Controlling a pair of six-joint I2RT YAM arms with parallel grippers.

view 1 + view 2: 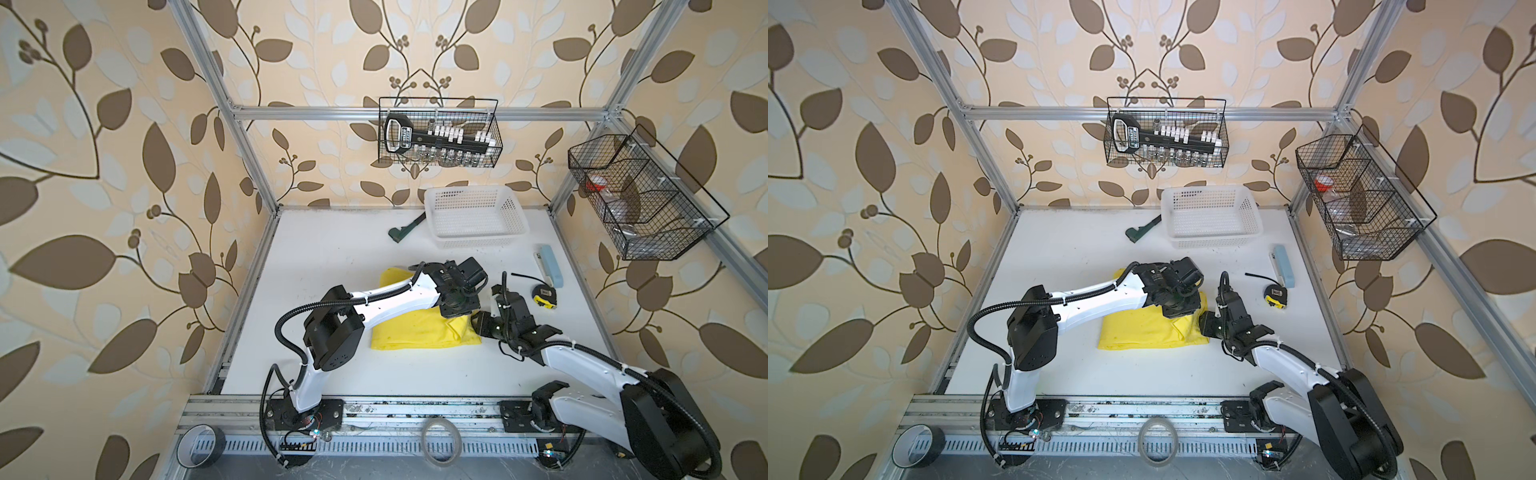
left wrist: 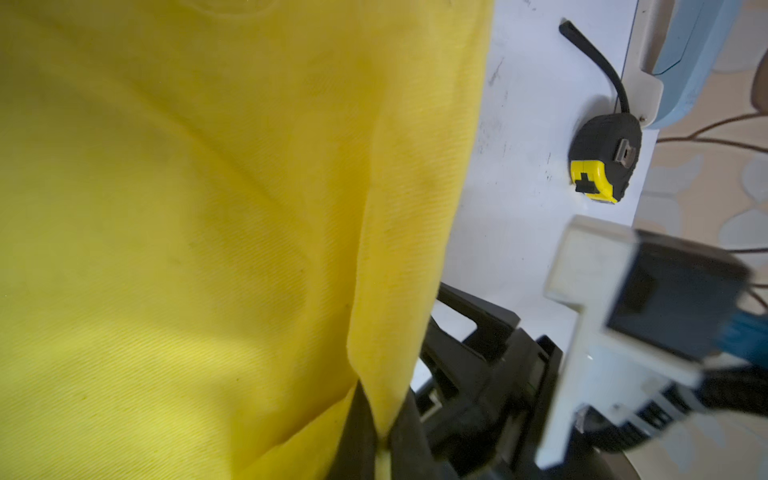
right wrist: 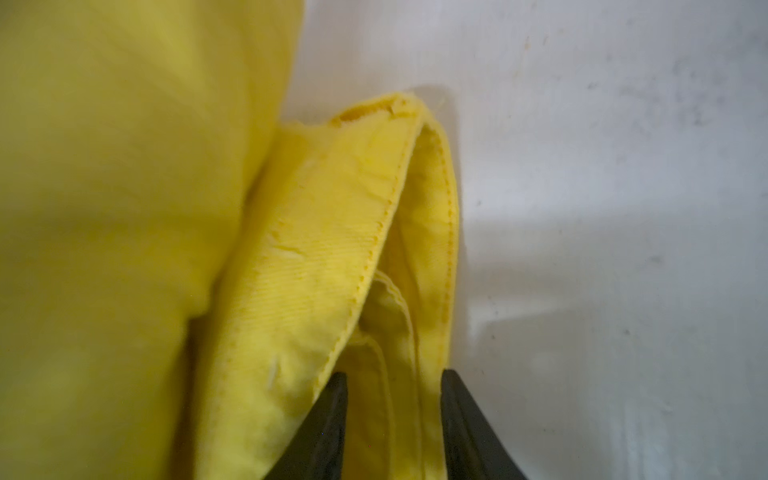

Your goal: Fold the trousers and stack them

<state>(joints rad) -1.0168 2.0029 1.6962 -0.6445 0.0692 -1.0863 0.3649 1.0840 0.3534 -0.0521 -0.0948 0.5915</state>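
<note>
The yellow trousers (image 1: 419, 332) (image 1: 1142, 332) lie folded into a rough rectangle in the middle of the white table. My left gripper (image 1: 457, 309) (image 1: 1179, 309) reaches over their far right corner. In the left wrist view it (image 2: 384, 436) is shut, pinching a raised ridge of the yellow cloth (image 2: 208, 208). My right gripper (image 1: 476, 326) (image 1: 1202, 326) is at the trousers' right edge. In the right wrist view its jaws (image 3: 392, 382) stand apart around a loose bundle of stitched hem layers (image 3: 332, 249), which is not squeezed flat.
A white perforated basket (image 1: 473, 243) stands at the back, with a green tool (image 1: 405, 228) to its left. A black and yellow tape measure (image 1: 544, 297) and a pale blue case (image 1: 552, 266) lie right of the grippers. Two tape rolls (image 1: 199, 446) (image 1: 441, 442) sit on the front rail.
</note>
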